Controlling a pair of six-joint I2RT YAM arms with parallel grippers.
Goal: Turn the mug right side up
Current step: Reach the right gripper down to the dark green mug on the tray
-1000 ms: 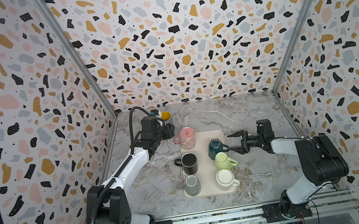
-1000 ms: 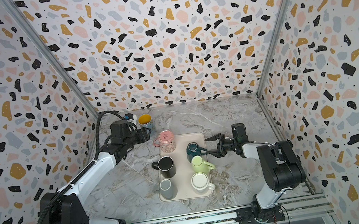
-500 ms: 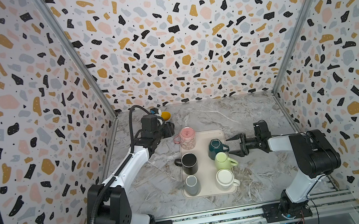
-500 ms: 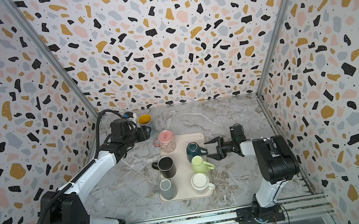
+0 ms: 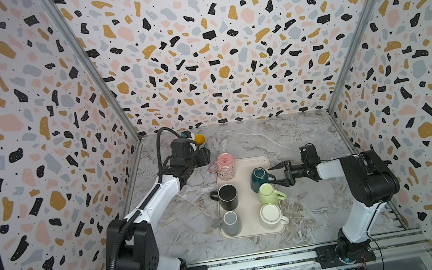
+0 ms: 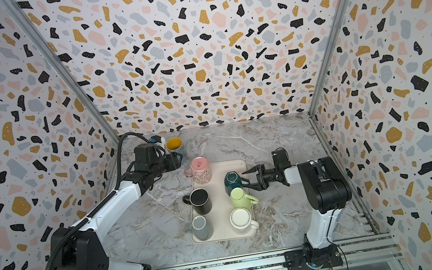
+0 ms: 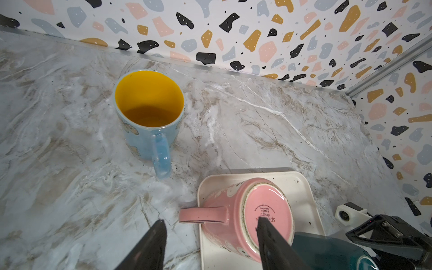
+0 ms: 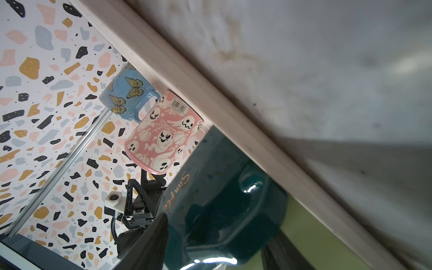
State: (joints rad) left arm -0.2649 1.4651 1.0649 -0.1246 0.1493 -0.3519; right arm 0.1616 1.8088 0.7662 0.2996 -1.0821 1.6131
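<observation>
A dark teal mug (image 5: 257, 178) (image 6: 232, 182) stands upside down on the cream tray (image 5: 247, 195), its handle towards the right arm. My right gripper (image 5: 272, 176) (image 6: 245, 179) (image 8: 218, 228) is open, with one finger on each side of that handle; whether the fingers touch it I cannot tell. A pink ghost-print mug (image 5: 226, 166) (image 7: 233, 210) also stands upside down at the tray's far left corner. My left gripper (image 5: 207, 154) (image 7: 210, 221) hangs open well above the table, back and to the left of the pink mug, and holds nothing.
A blue mug with a yellow inside (image 5: 199, 139) (image 7: 149, 112) stands upright on the marble table at the back left. The tray also carries a black mug (image 5: 228, 196), a light green mug (image 5: 268, 194), a grey mug (image 5: 230, 222) and a white mug (image 5: 272, 216). Terrazzo walls enclose three sides.
My right gripper has slid left onto the teal mug's handle and its fingers have narrowed. The left arm has hardly moved.
</observation>
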